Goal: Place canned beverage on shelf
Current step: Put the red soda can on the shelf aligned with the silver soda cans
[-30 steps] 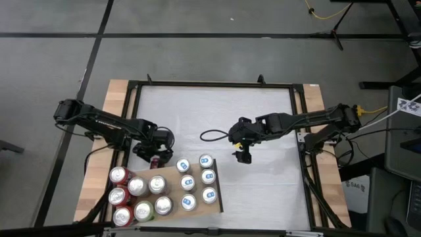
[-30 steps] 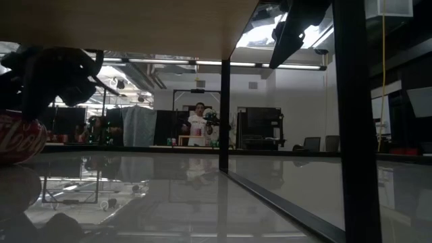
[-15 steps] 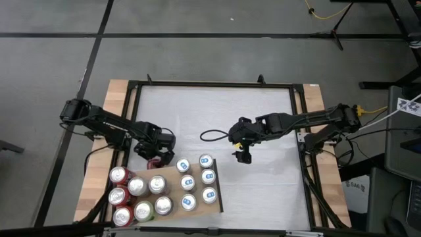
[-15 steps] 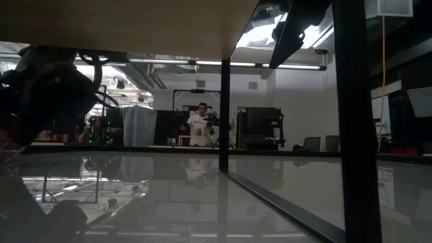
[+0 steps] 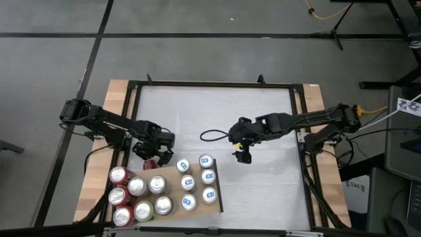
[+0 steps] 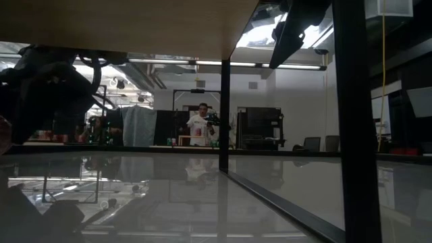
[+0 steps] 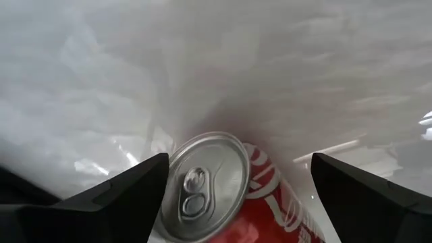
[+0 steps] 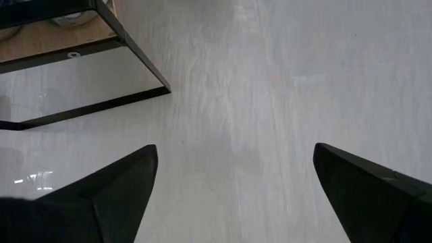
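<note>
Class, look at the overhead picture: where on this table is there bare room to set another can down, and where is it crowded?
Bare: the white table from its far rail down to both arms, and the near right part below the right gripper. Crowded: the shelf at near left, filled with cans, where the left gripper straddles a red can at its far edge.

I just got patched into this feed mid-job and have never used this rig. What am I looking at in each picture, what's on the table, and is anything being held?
Two dark robot arms work at a white table. The overhead picture shows everything: the left gripper is at the edge of the wooden shelf, which carries rows of upright cans. The left arm's own camera shows a red can between its spread fingers; the fingers flank it, though contact isn't clear. The right gripper waits open and empty over mid-table; its camera sees bare table and the shelf's corner. The table-level picture looks under the shelf into the room, where a person stands far off.
</note>
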Tool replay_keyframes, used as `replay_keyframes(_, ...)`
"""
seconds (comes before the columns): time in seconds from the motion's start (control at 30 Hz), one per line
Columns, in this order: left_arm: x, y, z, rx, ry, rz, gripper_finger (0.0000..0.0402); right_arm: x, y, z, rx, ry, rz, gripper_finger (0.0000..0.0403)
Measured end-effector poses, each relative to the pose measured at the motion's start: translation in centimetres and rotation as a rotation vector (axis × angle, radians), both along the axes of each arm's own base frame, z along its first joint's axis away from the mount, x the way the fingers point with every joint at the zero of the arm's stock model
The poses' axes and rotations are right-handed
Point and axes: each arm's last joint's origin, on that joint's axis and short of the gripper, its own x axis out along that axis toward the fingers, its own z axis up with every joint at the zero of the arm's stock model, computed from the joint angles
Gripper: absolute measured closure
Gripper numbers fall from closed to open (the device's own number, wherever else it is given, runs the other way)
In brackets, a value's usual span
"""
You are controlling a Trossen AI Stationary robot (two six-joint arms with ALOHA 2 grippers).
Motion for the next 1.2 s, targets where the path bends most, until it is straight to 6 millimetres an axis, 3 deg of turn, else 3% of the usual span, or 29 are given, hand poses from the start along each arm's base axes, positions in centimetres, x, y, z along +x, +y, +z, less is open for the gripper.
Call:
replay_keyframes(0.5, -1.8, 0.4, 1.9, -0.162, 0.262, 0.020, 0.0049, 0.0, 0.0, 0.0, 0.000, 0.000, 0.000, 0.0017)
replay_keyframes(1.2, -2.0, -1.4, 2.5, -0.414, 0.361, 0.089, 0.0049, 0.0, 0.0, 0.0, -0.026, 0.005, 0.045, 0.0017)
